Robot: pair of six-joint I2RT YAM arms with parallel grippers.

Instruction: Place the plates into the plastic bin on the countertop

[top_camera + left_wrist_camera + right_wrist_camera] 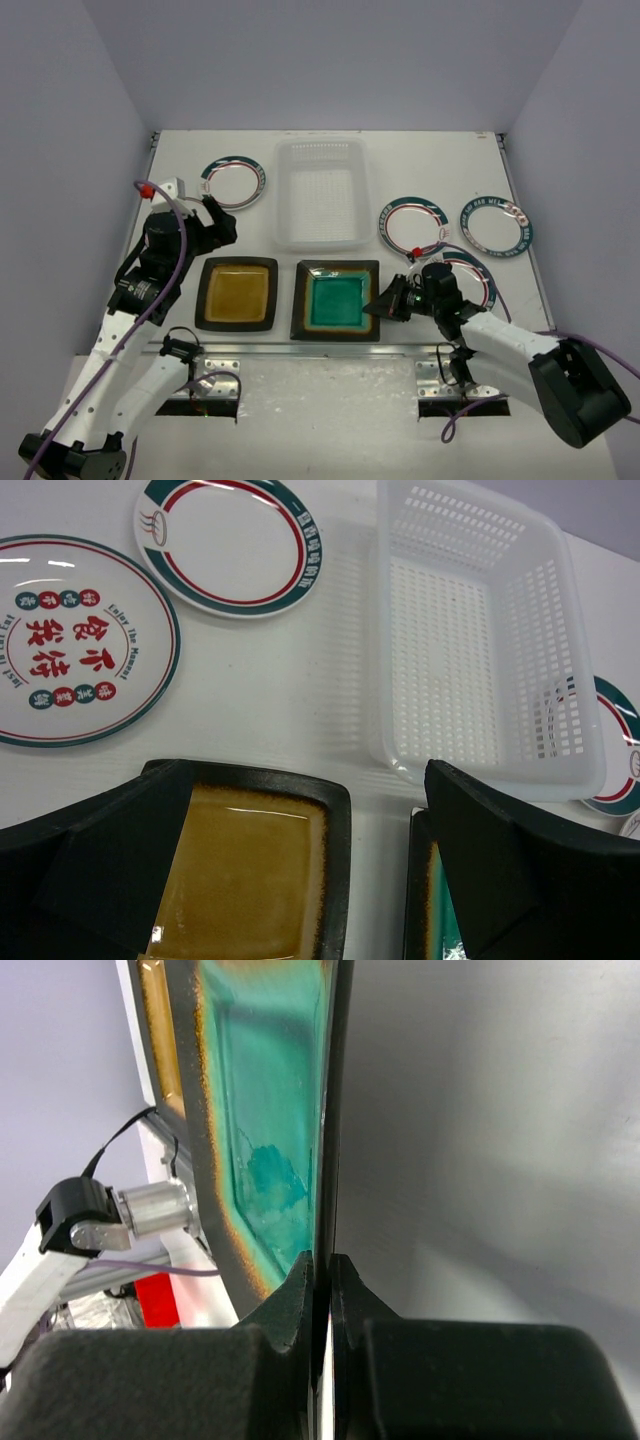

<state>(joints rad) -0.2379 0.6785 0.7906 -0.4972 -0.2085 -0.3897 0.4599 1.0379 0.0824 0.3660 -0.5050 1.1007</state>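
Note:
The teal square plate (336, 300) lies at the front middle of the countertop (560, 300). My right gripper (385, 303) is shut on its right rim. In the right wrist view both fingertips pinch that dark rim at the gripper (322, 1260), with the teal centre (260, 1110) to the left. The amber square plate (237, 293) lies left of it. My left gripper (215, 222) is open and empty over the amber plate's far edge. In the left wrist view the gripper (310, 880) straddles the amber plate (250, 880). The plastic bin (320, 195) stands empty behind both plates and shows in the left wrist view (480, 630).
Round white plates lie around: one at the back left (233, 183), two right of the bin (414, 224) (495, 224), one partly under my right arm (475, 272). The left wrist view shows a red-lettered round plate (80, 640) beside a green-rimmed one (225, 540).

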